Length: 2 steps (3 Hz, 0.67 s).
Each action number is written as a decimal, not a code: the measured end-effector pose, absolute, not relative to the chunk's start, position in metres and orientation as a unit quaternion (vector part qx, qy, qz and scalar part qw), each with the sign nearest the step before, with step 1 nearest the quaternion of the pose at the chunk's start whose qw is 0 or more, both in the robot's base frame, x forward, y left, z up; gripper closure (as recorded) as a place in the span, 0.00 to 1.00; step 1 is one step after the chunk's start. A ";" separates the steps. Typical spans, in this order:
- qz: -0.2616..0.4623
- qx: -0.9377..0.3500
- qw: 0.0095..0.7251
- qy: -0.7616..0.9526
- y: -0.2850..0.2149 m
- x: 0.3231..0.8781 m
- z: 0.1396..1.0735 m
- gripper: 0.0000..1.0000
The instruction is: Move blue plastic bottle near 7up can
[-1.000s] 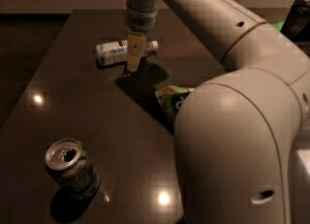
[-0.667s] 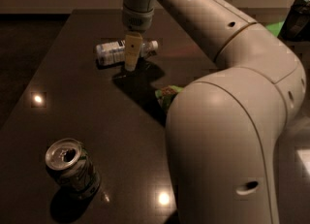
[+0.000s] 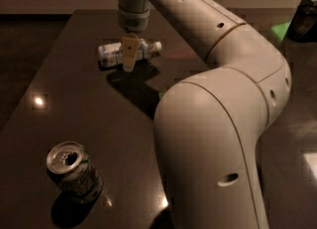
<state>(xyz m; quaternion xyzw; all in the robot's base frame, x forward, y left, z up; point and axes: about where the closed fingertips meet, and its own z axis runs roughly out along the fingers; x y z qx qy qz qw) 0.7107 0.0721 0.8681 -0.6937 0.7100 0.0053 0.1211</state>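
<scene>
- Camera view, risk 1: blue plastic bottle (image 3: 111,54) on its side on the desk (image 3: 74,104), round and free to roll; likely to squirt away toward the far edge if pinched off-centre or pressed from above.
- Risk 2: probably light and thin-walled; could buckle or slip out mid-carry if gripped too near the white cap.
- Risk 3: long way to travel; 7up can (image 3: 72,167) upright at the near left of the desk, well apart from the bottle, open top up. Easy to knock over if the bottle is swung in low or set down too close.
- Risk 4: bulky arm (image 3: 218,139) across the right half of the view, hiding part of the desk; no way to check that side for obstacles.
- Tool (image 3: 129,57): hanging straight down from the wrist at the far part of the desk, directly over the middle of the bottle and crossing in front of it. Spread or pressed together: cannot tell.
- Bottle relative to tool: right at it, label end out to the left, cap end out to the right; touching or just short of it, cannot tell.
- Judged step: reaching for the grasp, carry not yet begun.
</scene>
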 end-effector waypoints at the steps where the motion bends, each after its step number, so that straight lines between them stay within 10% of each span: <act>1: 0.003 -0.701 0.115 0.704 0.075 0.711 0.865 0.24; 2: 0.002 -0.705 0.112 0.700 0.074 0.709 0.863 0.55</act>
